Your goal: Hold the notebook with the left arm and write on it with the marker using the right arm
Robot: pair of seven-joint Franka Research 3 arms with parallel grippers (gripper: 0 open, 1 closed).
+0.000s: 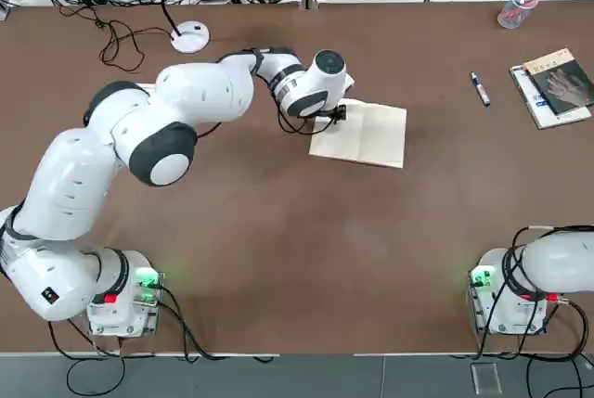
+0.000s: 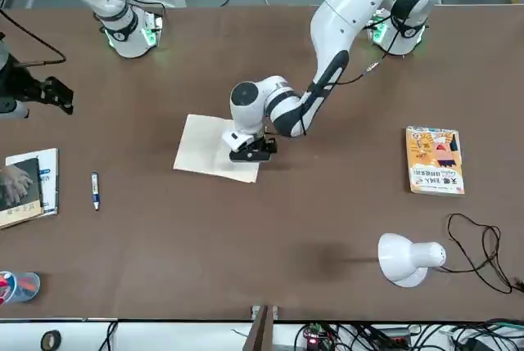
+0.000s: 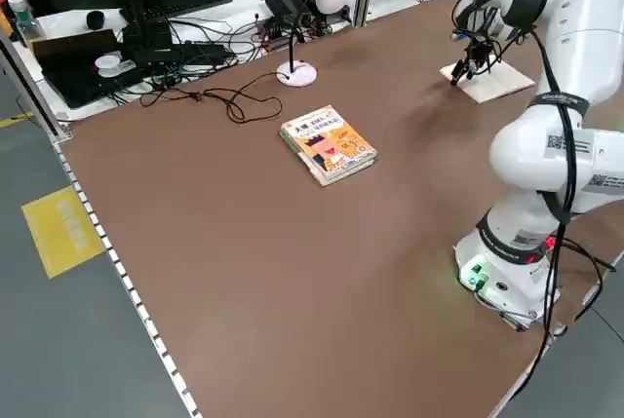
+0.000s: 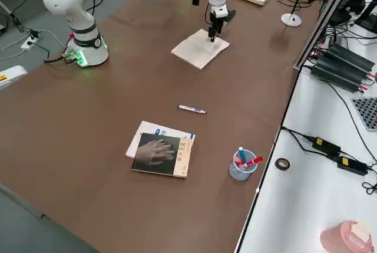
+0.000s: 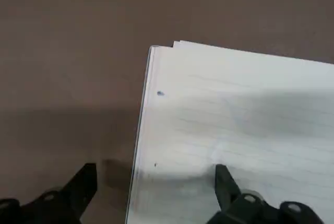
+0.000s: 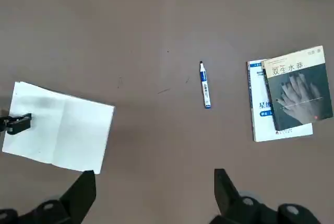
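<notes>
Notebook (image 1: 380, 136) is lying open on the brown table (image 1: 306, 250), blank-looking pages facing up, faint fold showing; two small dark specks are showing on the page in the left wrist view. Left gripper (image 5: 156, 192) is hovering or resting at the notebook's left part, can't tell if touching; fingers are standing spread, one over the page, the other past the edge over bare table, nothing pinched between them. Left arm (image 1: 200, 96) is reaching across to the notebook from its left.

Right gripper (image 6: 155, 195) is hanging above the table, to the right of the notebook, fingers standing wide apart, holding nothing. Right arm (image 1: 566, 262) is coming in from its base, nearer the robot's side than the notebook and to its right.

Marker (image 1: 480, 89) is lying on the table right of the notebook, well apart from it, touching neither gripper. Farther right of the notebook, beyond the marker, the hand-picture book (image 6: 300, 94) is lying partly on top of a white-and-blue book (image 6: 261, 110). Cup of markers (image 1: 518, 9) is sitting right of the notebook and farther from the robot. Orange-yellow book (image 2: 435, 160) is lying left of the notebook; white lamp (image 1: 190, 37) is standing left of it too, farther from the robot.
</notes>
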